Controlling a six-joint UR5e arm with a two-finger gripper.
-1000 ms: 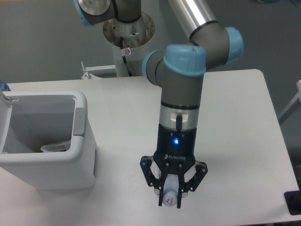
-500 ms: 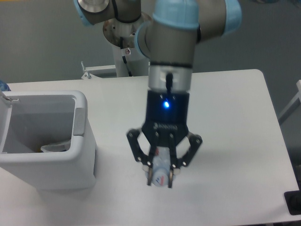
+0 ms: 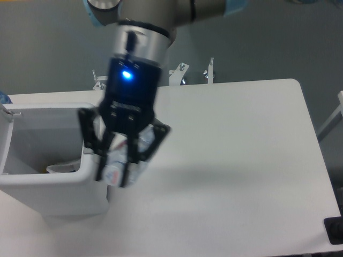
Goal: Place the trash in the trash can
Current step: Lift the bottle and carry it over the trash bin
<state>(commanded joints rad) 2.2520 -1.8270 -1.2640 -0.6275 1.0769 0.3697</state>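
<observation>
My gripper (image 3: 113, 175) is raised above the table and shut on the clear plastic bottle (image 3: 119, 161), whose reddish label shows between the fingers. It hangs over the right rim of the white trash can (image 3: 91, 184), which stands at the left of the table. Inside the can, a pale crumpled wrapper (image 3: 61, 168) lies on the grey bottom. The view of the gripper and bottle is motion-blurred.
The arm's base column and metal brackets (image 3: 182, 72) stand behind the table's far edge. A dark object (image 3: 335, 231) sits at the table's front right corner. A white lid part (image 3: 4, 115) juts up at the can's left side.
The gripper has lifted the bottle higher and carried it left, from the front middle to the trash can's right rim.
</observation>
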